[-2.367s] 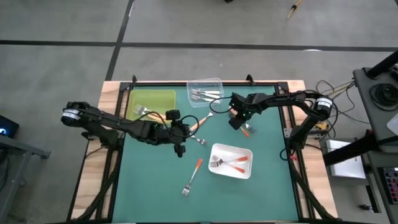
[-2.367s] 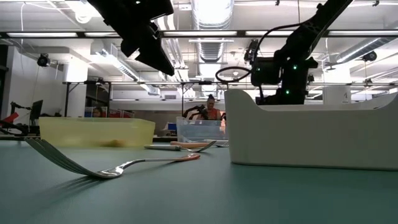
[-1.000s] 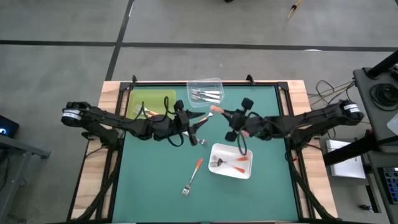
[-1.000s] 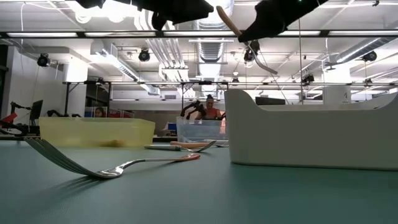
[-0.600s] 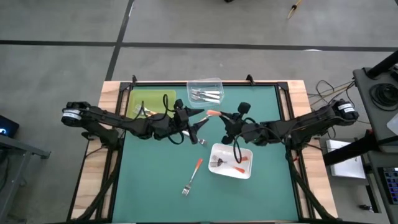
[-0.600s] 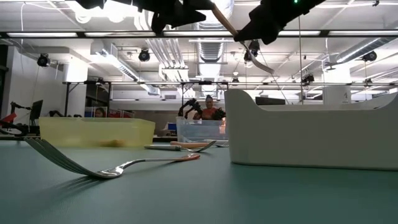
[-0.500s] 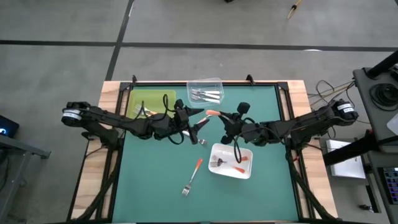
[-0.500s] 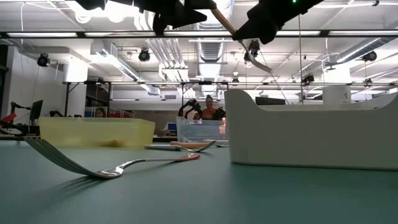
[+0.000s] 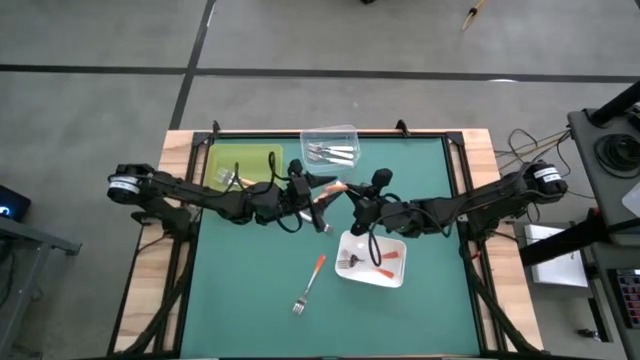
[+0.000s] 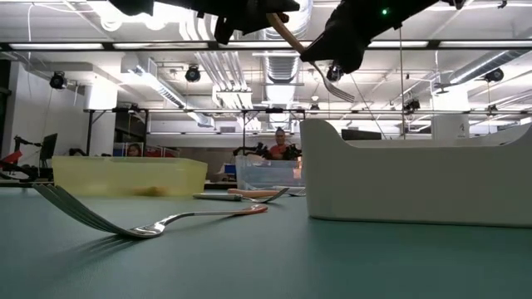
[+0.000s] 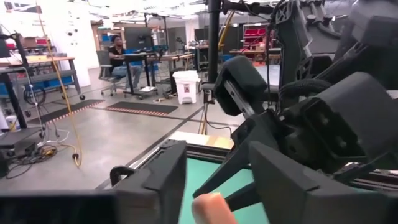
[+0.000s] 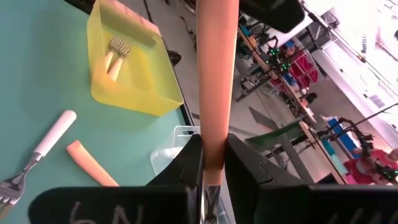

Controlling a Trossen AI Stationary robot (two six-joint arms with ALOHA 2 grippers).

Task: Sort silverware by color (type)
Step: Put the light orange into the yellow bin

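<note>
Fork (image 12: 214, 74) with the light orange handle is pinched firmly in my right claw (image 12: 214, 155), close to its metal head, and it hangs in the air above the middle of the table. One second ago I held it nearer to the white tray (image 9: 398, 275); now I have carried it toward my left claw (image 11: 214, 169), which came to meet it. The left fingers (image 11: 163, 177) stand spread, with the handle's tip between them and not yet gripped. I judge this is a handover, because the yellow tray (image 9: 262, 156) with similar forks lies on the left side. Other forks wait on the mat.
</note>
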